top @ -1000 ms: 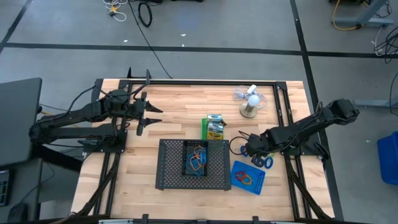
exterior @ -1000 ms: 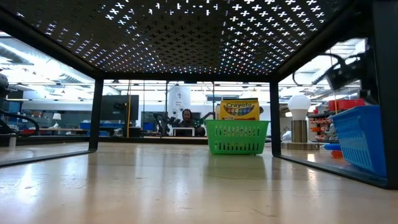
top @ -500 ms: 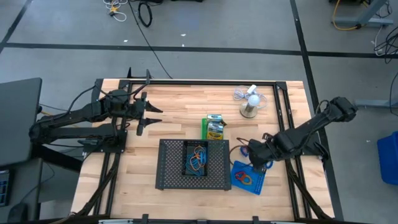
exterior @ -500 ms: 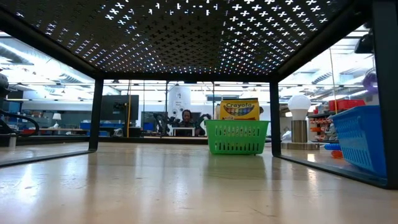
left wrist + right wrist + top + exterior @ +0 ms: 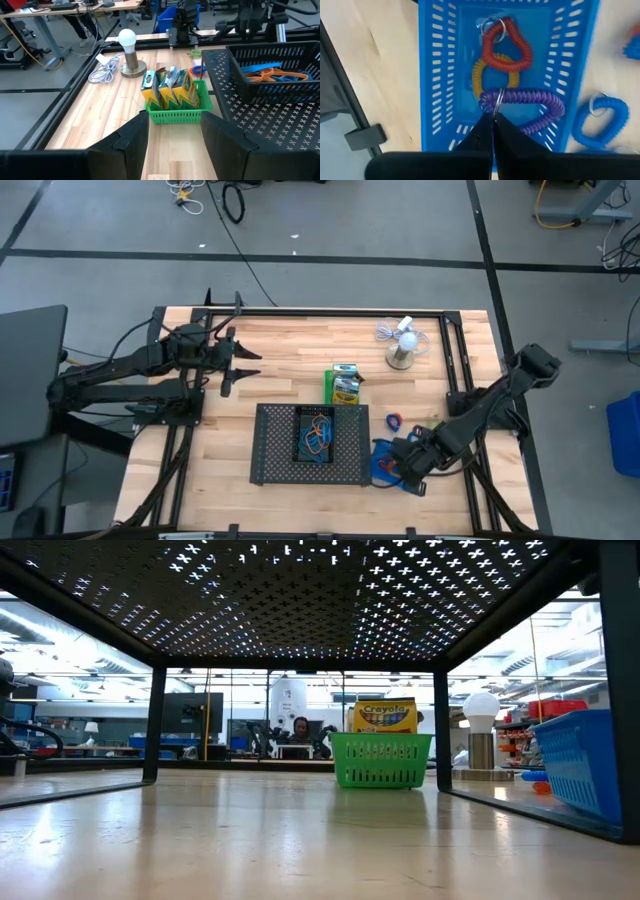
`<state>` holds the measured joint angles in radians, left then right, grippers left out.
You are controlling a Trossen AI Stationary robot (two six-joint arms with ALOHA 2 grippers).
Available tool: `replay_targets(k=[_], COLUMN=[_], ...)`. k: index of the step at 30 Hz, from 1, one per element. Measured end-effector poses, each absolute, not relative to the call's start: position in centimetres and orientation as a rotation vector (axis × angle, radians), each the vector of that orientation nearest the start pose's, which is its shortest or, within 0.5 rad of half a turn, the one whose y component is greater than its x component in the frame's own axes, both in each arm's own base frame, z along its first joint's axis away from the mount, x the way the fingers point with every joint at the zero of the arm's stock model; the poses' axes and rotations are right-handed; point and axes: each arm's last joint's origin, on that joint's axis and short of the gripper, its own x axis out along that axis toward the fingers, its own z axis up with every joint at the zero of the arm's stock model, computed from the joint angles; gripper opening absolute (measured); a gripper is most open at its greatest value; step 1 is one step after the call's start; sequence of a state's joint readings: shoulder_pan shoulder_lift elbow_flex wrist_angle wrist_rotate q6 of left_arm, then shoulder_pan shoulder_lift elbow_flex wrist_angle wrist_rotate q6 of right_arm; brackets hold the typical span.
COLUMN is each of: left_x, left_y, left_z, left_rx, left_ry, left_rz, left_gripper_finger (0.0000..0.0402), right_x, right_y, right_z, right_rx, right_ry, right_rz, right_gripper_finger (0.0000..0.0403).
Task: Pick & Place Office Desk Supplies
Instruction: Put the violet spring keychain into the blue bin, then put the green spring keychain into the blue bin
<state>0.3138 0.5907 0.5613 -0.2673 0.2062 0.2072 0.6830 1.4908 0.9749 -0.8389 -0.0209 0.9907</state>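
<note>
My right gripper (image 5: 492,125) hangs over the blue bin (image 5: 398,467), shut on a purple coil loop (image 5: 532,102). A red loop (image 5: 507,42) and a yellow loop (image 5: 492,70) lie in that bin. A blue loop (image 5: 392,421) lies on the table beside it. The yellow crayon box (image 5: 172,87) stands upright in the green bin (image 5: 344,385). A black bin (image 5: 270,75) with blue and orange loops sits on the mesh tray (image 5: 275,450). My left gripper (image 5: 240,366) waits open at the far left, clear of the table. My right gripper pinches the metal ring (image 5: 498,102) of the purple coil loop between its two fingertips (image 5: 482,131). The fingers come from above, pointing down. The coil hangs below them over the blue bin (image 5: 440,75); whether it touches the bin's floor I cannot tell.
A white light bulb on a metal base (image 5: 402,345) with its cable stands at the far right. The raised mesh tray fills the table's middle near the front. Bare wood lies between the tray and my left arm. A black frame (image 5: 455,360) runs around the table.
My right gripper has travelled toward the table's near edge, rising a little and rolling, from beside the loops on the table to above the blue bin. It stays shut, and the purple loop has gone along, lifted off the table.
</note>
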Motion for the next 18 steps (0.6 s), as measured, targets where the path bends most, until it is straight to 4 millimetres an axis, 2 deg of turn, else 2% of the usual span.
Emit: replay_targets(k=[5, 15, 18], left_x=[13.4, 13.4, 13.4], left_y=[3.7, 3.7, 3.7], left_z=[27.5, 27.5, 27.5], left_rx=[0.125, 0.128, 0.128], left_ry=[0.296, 0.296, 0.296], left_rz=[0.077, 0.076, 0.076], left_gripper_finger=[0.0188, 0.0188, 0.0188], right_x=[20.8, 21.1, 20.9], right_y=[17.0, 16.5, 15.8], right_z=[19.8, 19.8, 19.9], right_rx=[0.367, 0.318, 0.319], right_ry=[1.413, 1.356, 1.354], right_rz=[-0.074, -0.141, -0.219], right_gripper_finger=[0.0026, 0.0172, 0.0197])
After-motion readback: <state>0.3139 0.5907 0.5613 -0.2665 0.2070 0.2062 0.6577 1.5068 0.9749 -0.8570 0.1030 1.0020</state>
